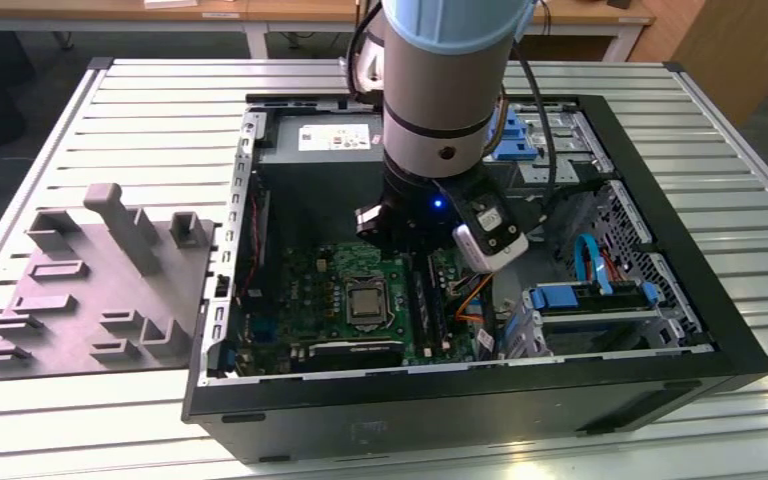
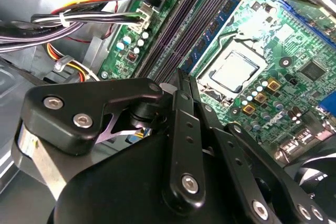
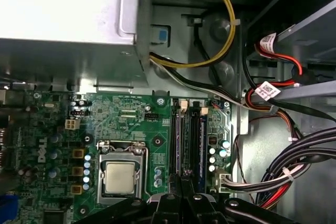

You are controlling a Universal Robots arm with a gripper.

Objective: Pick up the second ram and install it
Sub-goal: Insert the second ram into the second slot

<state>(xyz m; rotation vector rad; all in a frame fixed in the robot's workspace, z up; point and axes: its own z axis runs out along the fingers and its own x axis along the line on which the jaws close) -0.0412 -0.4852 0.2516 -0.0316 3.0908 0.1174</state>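
Open black computer case (image 1: 704, 340) on a slatted metal table (image 1: 157, 110), with a grey moulded fixture plate (image 1: 91, 290) beside it at the exterior view's left. The pale grey robot arm (image 1: 444, 100) reaches down into the case. The black gripper (image 3: 182, 178) (image 2: 182, 77) sits low over the green motherboard (image 3: 131, 124), beside the square silver processor (image 3: 122, 177). The second ram (image 3: 181, 140) (image 2: 220, 17), a slim dark blue stick, stands in the long slot nearest the processor, in line with the gripper; whether the gripper is clamped on it cannot be told
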